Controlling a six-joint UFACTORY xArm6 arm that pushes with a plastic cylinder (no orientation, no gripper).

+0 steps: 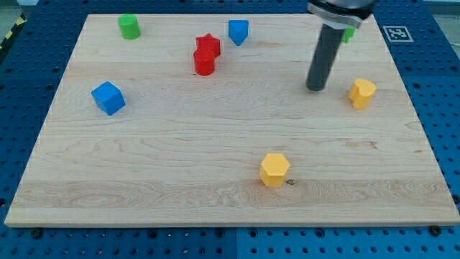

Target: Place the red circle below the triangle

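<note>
My tip (315, 88) rests on the counter (215, 144) just left of a yellow block (362, 93), well right of the red circle (204, 62) (touching the red star (208, 44), apparently), with no fingers to report.

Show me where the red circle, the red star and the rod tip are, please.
red circle (204, 63), camera view, on its front side.
red star (208, 43), camera view, on its top face.
my tip (315, 88), camera view, at the rod's very end.

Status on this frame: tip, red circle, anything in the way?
My tip on the board, left of a yellow block. Red circle far left, touching the red star. Nothing between them.
</note>
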